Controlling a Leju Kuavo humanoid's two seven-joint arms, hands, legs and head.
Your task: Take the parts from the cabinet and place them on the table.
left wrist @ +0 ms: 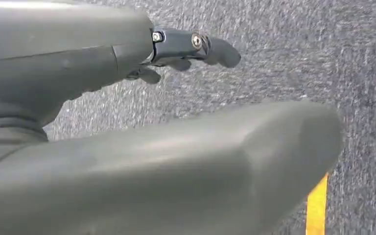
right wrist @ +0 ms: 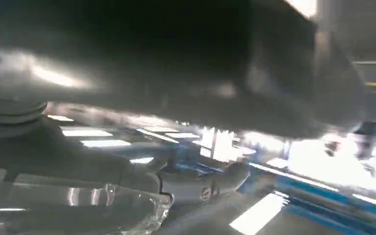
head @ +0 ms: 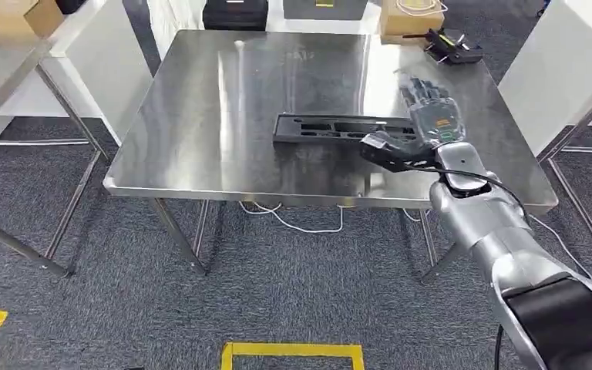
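Note:
A long black plastic part lies flat on the steel table, right of the table's middle. My right hand hovers over the part's right end and hides it. Its fingers stretch forward past the part, blurred, and do not wrap around it. In the right wrist view the thick grey thumb is a dark blur, with the fingers against the blurred, brightly lit room. My left hand hangs over grey carpet. Its dark fingers hold nothing.
A black device and a cardboard box sit at the table's far right corner, with dark cases behind. White tables stand at left and right. Yellow floor tape marks the carpet in front.

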